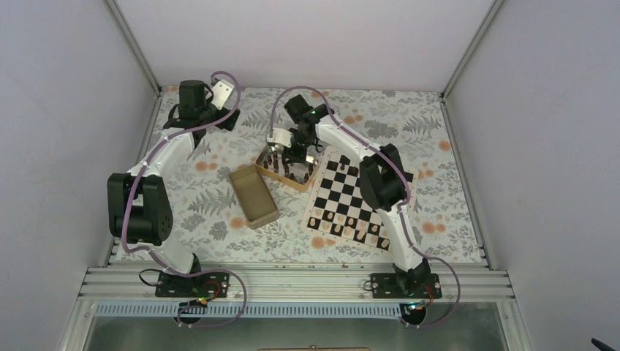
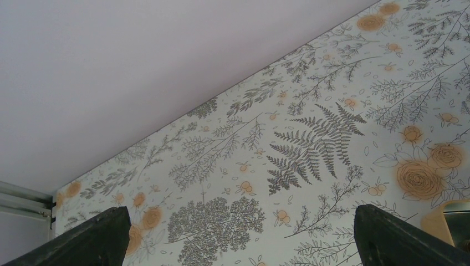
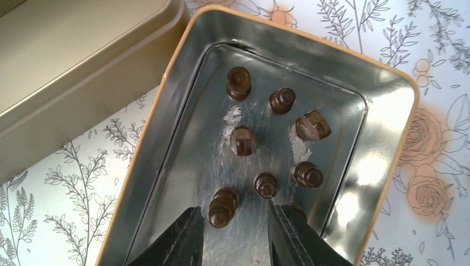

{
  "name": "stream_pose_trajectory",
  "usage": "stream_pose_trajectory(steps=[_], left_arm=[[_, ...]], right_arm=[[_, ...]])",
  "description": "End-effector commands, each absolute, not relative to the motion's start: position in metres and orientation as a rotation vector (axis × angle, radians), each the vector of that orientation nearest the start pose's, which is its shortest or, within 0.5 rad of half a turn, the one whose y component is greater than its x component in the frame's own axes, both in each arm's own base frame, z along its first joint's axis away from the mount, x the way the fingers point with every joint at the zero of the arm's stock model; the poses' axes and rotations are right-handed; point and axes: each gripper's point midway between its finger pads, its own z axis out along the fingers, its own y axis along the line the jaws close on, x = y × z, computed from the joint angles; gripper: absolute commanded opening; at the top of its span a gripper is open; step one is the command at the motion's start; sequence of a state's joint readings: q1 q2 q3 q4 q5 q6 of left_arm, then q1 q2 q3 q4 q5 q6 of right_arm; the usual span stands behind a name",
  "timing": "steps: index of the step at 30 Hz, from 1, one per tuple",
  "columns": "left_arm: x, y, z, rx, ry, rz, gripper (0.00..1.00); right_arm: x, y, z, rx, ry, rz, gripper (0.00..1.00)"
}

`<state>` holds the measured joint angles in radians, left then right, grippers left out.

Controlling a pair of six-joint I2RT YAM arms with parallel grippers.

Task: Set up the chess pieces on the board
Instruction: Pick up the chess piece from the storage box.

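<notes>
Several dark brown chess pieces stand in an open shiny tin. My right gripper hangs open over the tin's far end, its fingers either side of one tall dark piece. Another piece is partly hidden behind the right finger. In the top view the right gripper is over this tin, just left of the board. The board holds pale pieces along its near rows and a few dark ones at its far edge. My left gripper is open and empty at the far left, over bare tablecloth.
A second golden tin lies left of the board, in front of the open tin; it also shows in the right wrist view. The enclosure walls and metal posts bound the floral table on three sides.
</notes>
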<state>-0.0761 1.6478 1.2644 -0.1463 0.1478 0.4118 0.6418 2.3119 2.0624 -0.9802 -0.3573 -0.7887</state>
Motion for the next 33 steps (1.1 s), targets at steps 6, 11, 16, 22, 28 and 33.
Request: stream_pose_trajectory(steps=[6, 11, 16, 22, 28, 33], left_arm=[[0.496, -0.064, 0.235, 0.595, 1.958, 0.066, 1.0], [0.496, -0.063, 0.233, 0.596, 1.961, 0.069, 1.0], [0.496, -0.064, 0.232, 0.597, 1.962, 0.066, 1.0], [0.496, -0.064, 0.232, 0.599, 1.962, 0.067, 1.0], [0.495, -0.064, 0.233, 0.602, 1.962, 0.066, 1.0], [0.495, -0.064, 0.232, 0.602, 1.963, 0.066, 1.0]], right_arm=[[0.403, 0.382, 0.083, -1.793, 1.98, 0.431, 0.29], [0.406, 0.382, 0.072, -1.801, 2.002, 0.405, 0.28], [0.407, 0.379, 0.065, -1.802, 2.021, 0.39, 0.27], [0.392, 0.373, 0.07, -1.832, 2.033, 0.428, 0.27], [0.378, 0.366, 0.07, -1.858, 2.064, 0.46, 0.28], [0.373, 0.362, 0.062, -1.871, 2.085, 0.455, 0.29]])
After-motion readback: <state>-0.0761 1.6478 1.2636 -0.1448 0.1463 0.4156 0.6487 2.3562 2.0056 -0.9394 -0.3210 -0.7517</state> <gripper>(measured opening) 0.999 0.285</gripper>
